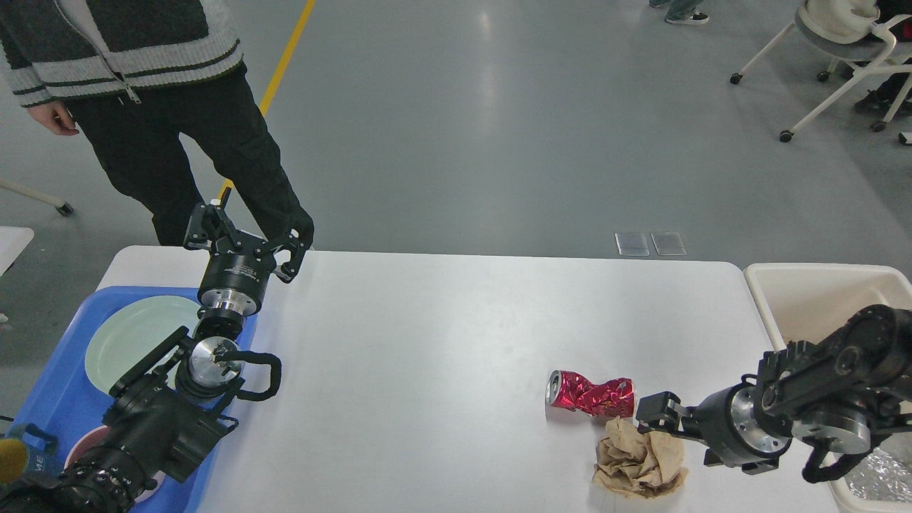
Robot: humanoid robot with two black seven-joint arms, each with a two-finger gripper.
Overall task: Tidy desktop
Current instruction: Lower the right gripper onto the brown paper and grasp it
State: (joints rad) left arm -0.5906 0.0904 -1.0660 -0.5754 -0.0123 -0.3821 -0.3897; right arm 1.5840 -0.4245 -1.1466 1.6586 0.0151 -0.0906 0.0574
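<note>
The white desktop holds a crushed red can lying on its side and a crumpled brown paper ball just in front of it, both at the near right. My right gripper is low, at the can's right end and over the paper's top edge. It is dark and its fingers cannot be told apart. My left gripper is open and empty, pointing away from me over the desktop's far left edge.
A blue tray with a pale green plate sits on the left end under my left arm. A beige bin stands off the right end. A person stands behind the far left corner.
</note>
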